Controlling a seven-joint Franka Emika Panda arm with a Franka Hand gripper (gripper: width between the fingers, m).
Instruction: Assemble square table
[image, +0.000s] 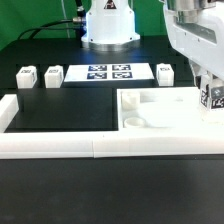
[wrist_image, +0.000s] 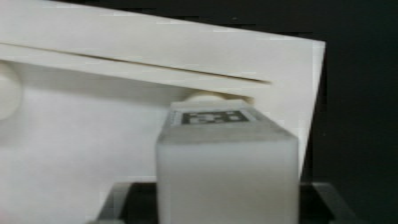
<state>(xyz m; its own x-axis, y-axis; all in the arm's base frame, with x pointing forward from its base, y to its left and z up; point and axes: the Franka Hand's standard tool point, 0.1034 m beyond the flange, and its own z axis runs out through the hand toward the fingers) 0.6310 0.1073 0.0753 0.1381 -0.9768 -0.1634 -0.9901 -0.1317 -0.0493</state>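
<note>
Between the gripper's opening fingers: leg block (image: 213, 98), upright, tag (wrist_image: 214, 117) facing the wrist camera. Directly ahead of the gripper, at the block's bottom end: thick edge of the square tabletop slab (image: 160, 112), lying flat; actual contact impossible to tell. Off to the gripper's side, toward the exterior view's left: nearest loose leg block (image: 165, 72) close by, then the marker board (image: 108, 72), then second loose leg block (image: 53, 75) and third loose leg block (image: 26, 77), well apart from it. Border rail (image: 50, 146) along the slab's front, clear of the gripper.
</note>
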